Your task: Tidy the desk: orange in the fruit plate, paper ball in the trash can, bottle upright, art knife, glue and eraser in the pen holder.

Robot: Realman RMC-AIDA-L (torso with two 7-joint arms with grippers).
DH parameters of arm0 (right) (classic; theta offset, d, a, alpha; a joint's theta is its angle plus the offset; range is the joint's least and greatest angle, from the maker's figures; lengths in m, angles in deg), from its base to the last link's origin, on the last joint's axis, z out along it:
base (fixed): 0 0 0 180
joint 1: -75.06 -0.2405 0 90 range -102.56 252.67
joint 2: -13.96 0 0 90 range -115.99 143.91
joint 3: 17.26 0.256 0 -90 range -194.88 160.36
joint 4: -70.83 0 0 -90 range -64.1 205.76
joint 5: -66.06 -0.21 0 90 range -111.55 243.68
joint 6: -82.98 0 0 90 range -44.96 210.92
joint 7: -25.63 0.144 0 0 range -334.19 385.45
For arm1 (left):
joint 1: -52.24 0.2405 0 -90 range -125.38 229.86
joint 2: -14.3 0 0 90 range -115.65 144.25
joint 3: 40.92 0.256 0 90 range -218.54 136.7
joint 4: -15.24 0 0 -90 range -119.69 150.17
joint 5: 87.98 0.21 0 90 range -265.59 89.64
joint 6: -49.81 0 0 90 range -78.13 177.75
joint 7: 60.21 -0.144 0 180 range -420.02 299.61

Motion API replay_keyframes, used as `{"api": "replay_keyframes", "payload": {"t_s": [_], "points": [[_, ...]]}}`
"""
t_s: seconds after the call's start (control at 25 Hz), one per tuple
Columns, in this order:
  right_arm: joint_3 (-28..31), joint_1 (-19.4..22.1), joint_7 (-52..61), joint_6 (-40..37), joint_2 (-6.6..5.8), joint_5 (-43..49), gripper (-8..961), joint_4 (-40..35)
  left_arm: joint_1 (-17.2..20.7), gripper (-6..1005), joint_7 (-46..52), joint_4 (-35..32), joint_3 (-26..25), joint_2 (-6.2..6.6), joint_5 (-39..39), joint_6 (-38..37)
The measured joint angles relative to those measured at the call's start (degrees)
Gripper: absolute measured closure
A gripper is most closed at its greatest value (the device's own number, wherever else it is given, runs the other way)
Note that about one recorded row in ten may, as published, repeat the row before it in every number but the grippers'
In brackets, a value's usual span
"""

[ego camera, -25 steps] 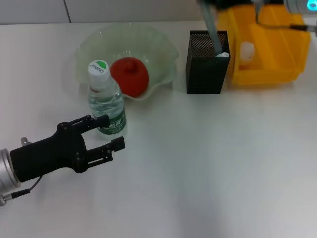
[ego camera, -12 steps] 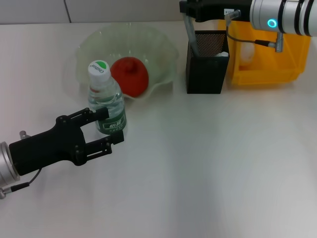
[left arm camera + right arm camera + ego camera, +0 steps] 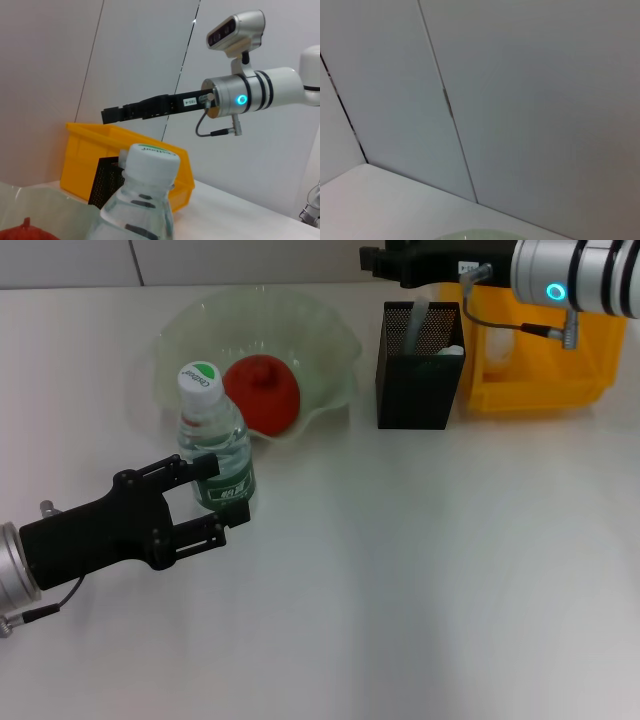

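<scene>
The bottle [image 3: 212,435] stands upright on the desk in front of the fruit plate [image 3: 335,335]; its cap shows in the left wrist view [image 3: 150,159]. My left gripper [image 3: 222,490] is open, with both fingertips in front of the bottle. The orange [image 3: 262,392] lies in the fruit plate. My right gripper [image 3: 385,260] is open and empty, above and just behind the pen holder [image 3: 418,380]. A grey stick-like tool [image 3: 413,322] leans inside the holder. The paper ball [image 3: 497,345] lies in the trash can [image 3: 560,350]. The eraser is not visible.
The pen holder and the trash can stand side by side at the back right. The left wrist view shows the right gripper [image 3: 112,115] stretched out over the trash can [image 3: 82,145]. The right wrist view shows mostly the wall panels.
The grey tool held by my right gripper over the pen holder has dropped into the holder, and the gripper is now empty. My left gripper has edged a little toward the bottle.
</scene>
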Motion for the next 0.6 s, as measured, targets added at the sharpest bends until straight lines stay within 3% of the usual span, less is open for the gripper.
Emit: {"api": "replay_keyframes", "payload": {"t_s": [0.12, 0.2, 0.24, 0.28, 0.32, 0.36, 0.4, 0.44, 0.48, 0.52, 0.6], "points": [[0.15, 1.44, 0.25, -2.29, 0.01, -0.56, 610, -2.24, 0.1, 241, 0.13, -0.01, 0.0, 0.12, 0.0, -0.36], [2.0, 5.38, 0.35, -10.08, -0.19, -3.04, 526, -7.65, 0.51, 241, 0.66, -0.06, -0.02, 0.65, -0.07, -1.25], [2.0, 5.38, 0.35, -10.08, -0.19, -3.04, 501, -7.65, 0.51, 241, 0.66, -0.06, -0.02, 0.65, -0.07, -1.25], [4.64, 8.1, -1.13, -18.73, -0.33, -4.18, 476, -11.42, 0.99, 241, 1.27, -0.12, -0.09, 1.24, -0.14, -2.76], [4.64, 8.1, -1.13, -18.73, -0.33, -4.18, 452, -11.42, 0.99, 241, 1.27, -0.12, -0.09, 1.24, -0.14, -2.76], [6.16, 9.51, -3.68, -24.82, -0.47, -4.3, 427, -13.19, 1.3, 241, 1.51, -0.12, -0.14, 1.61, -0.14, -3.79], [8.26, 12.14, -9.6, -36.36, -0.66, -4.29, 402, -15.15, 1.89, 241, 1.78, -0.15, -0.27, 2.22, -0.12, -5.75], [8.26, 12.14, -9.6, -36.36, -0.66, -4.29, 402, -15.15, 1.89, 241, 1.78, -0.15, -0.27, 2.22, -0.12, -5.75], [9.6, 14.85, -15.96, -46.71, -0.72, -4.03, 402, -15.32, 2.3, 241, 1.85, -0.18, -0.32, 2.66, -0.01, -6.93], [9.6, 14.85, -15.96, -46.71, -0.72, -4.03, 402, -15.32, 2.76, 241, 1.85, -0.25, -0.36, 3.13, 0.35, -8.36], [9.89, 17.57, -24.3, -54.7, -0.8, -3.25, 402, -10.69, 3.29, 241, 1.82, -0.78, -0.38, 3.63, 1.38, -10.03]]}}
